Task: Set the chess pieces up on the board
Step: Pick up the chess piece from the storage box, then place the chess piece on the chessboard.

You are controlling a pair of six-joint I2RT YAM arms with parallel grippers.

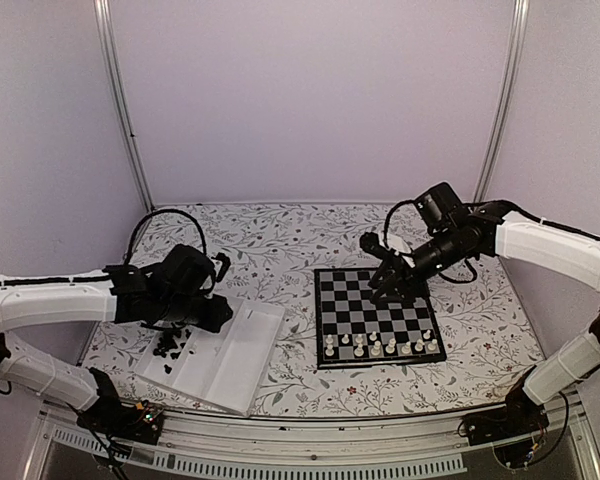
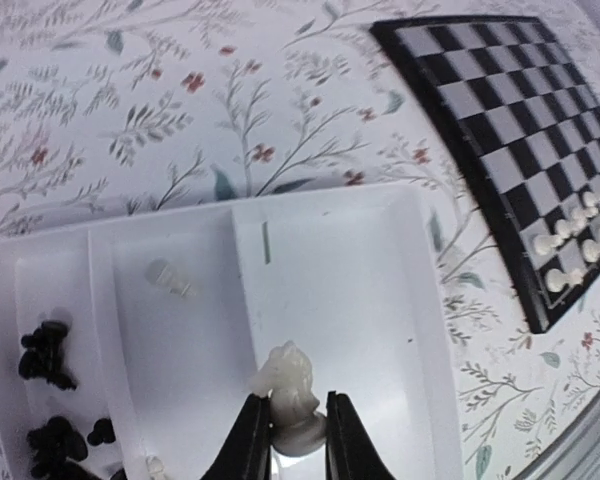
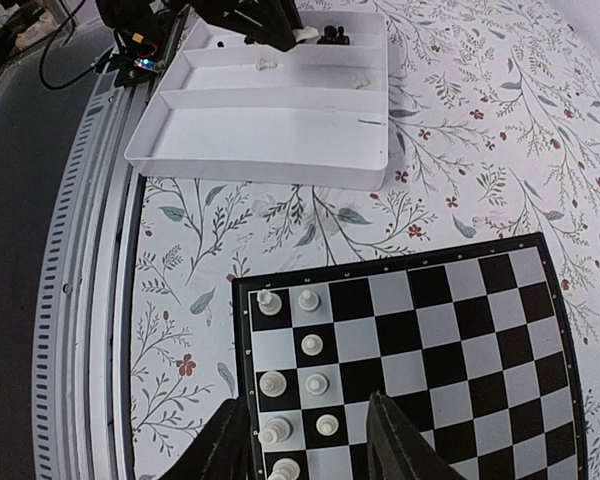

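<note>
Over the tray (image 2: 380, 330), the left end effector (image 2: 295, 418) is clamped on a cream knight (image 2: 288, 385).

The overhead camera sits high behind my arms, looking down and forward over the whole surface (image 1: 280, 240). My left wrist camera hangs close above the white tray (image 2: 380, 300), catching the board (image 2: 480, 110) at its right edge. My right wrist camera looks closely down on the board, the same tray farther off.

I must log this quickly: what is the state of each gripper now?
Left gripper: closed on a white knight, over the tray.
Right gripper: open, holding nothing, above the board.
</note>
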